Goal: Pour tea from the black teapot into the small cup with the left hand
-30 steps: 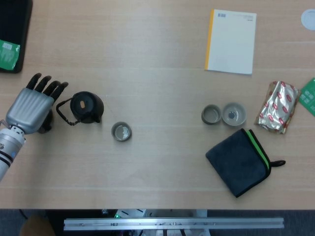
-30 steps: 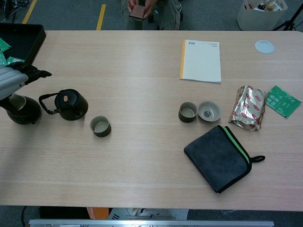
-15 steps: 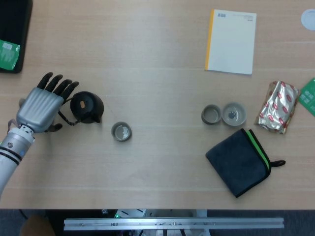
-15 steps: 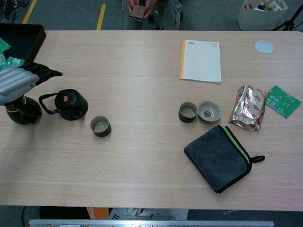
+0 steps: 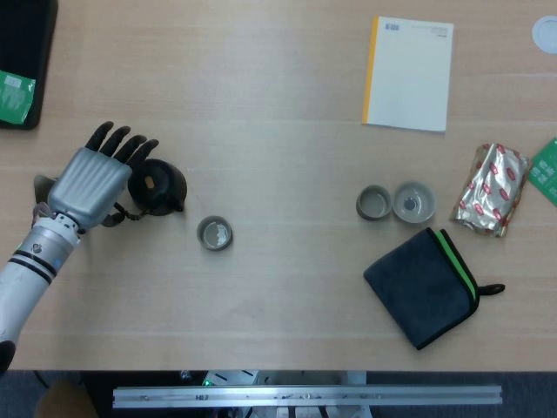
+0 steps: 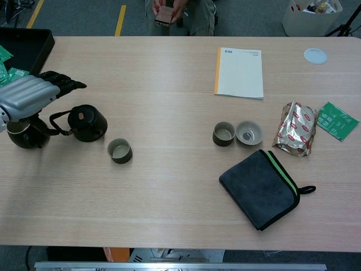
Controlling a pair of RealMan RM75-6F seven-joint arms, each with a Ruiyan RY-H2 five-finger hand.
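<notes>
Teapot (image 5: 160,185) sits just right of the left hand (image 5: 90,182), under its fingertips; the hand hovers open, fingers spread, holding nothing, with the handle (image 6: 58,123) below its palm. The cup (image 5: 214,233) stands further right, nearer the table edge. Closing off the handle could shove or tip the pot and spill tea; a dark cup (image 6: 23,133) beneath the wrist could get knocked. The right hand is out of sight.

No legible text on any item.
</notes>
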